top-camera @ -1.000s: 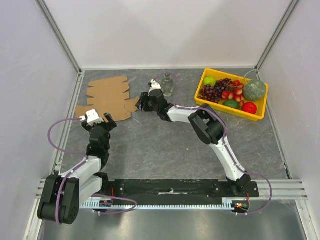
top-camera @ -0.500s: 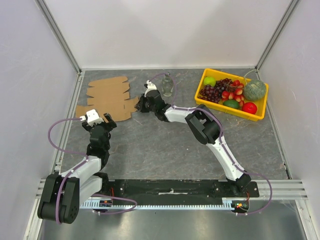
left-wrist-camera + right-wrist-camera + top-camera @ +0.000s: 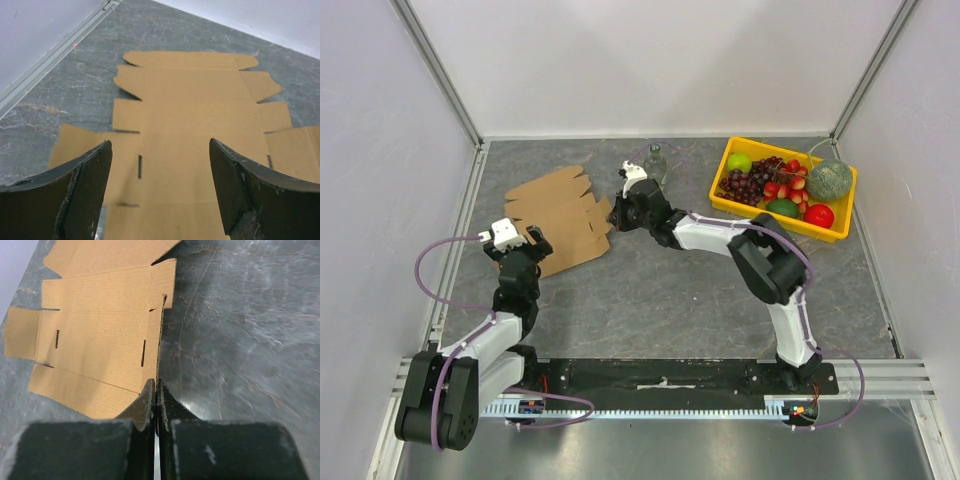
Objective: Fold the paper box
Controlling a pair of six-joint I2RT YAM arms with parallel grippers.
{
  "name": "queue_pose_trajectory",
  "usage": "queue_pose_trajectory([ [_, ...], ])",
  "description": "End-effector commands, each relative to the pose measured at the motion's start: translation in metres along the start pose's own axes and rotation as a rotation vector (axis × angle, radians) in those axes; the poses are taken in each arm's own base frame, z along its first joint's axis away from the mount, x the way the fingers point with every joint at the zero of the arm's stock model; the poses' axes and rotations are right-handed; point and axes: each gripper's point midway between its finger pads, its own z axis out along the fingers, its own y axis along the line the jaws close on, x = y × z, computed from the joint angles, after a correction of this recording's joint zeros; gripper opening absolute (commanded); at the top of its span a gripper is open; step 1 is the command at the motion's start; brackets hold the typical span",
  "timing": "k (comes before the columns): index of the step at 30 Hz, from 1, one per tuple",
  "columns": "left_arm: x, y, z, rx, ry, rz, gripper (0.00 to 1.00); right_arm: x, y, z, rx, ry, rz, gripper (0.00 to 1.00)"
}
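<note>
Paper box (image 3: pixel 560 215) (image 3: pixel 195 130) (image 3: pixel 100 335): flat brown die-cut sheet w/ flaps and slots. It lies unfolded on the grey table (image 3: pixel 670 290), well left of the yellow tray (image 3: pixel 760 215).

Right gripper (image 3: pixel 617 212) (image 3: pixel 156 390) is at the sheet's tray-side edge, jaws closed tight on that edge. In the wrist view a thin strip of cardboard stands up btwn the fingers; the rest of the sheet is flat.

Left gripper (image 3: pixel 523 245) (image 3: pixel 160 150) is at the sheet's corner farthest from the tray, on the arm-base side. Jaws spread wide, nothing held, cardboard visible btwn them. The tips don't touch the sheet.

Clear bottle (image 3: pixel 655 165) stands upright btwn sheet and tray, just off the tray's left side. Tray is full of fruit: grapes, apples, a melon.
</note>
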Motion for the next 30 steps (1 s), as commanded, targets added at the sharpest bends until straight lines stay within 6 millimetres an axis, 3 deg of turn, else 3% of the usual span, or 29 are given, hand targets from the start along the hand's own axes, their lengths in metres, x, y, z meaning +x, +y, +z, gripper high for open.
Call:
queue_pose_trajectory([
  [1,-0.031,-0.012,-0.003,0.058,-0.102,-0.079,0.84,-0.033,0.010,-0.061,0.037,-0.019,-0.136,0.00],
  [7,-0.045,-0.040,-0.025,0.257,-0.141,-0.108,0.76,-0.009,-0.013,-0.129,0.136,0.095,-0.271,0.00],
  [11,-0.045,-0.049,-0.038,0.312,-0.095,-0.204,0.75,-0.006,-0.030,-0.169,0.212,0.132,-0.350,0.00],
  [15,-0.067,-0.075,-0.057,0.468,-0.102,-0.267,0.75,-0.007,-0.035,-0.202,0.226,0.154,-0.422,0.00],
  [24,-0.097,-0.150,-0.109,0.946,0.034,-0.204,0.75,0.007,-0.042,-0.235,0.195,0.300,-0.608,0.00],
  [30,-0.105,-0.193,-0.138,1.296,0.145,-0.149,0.75,0.006,-0.025,-0.244,0.086,0.300,-0.650,0.00],
])
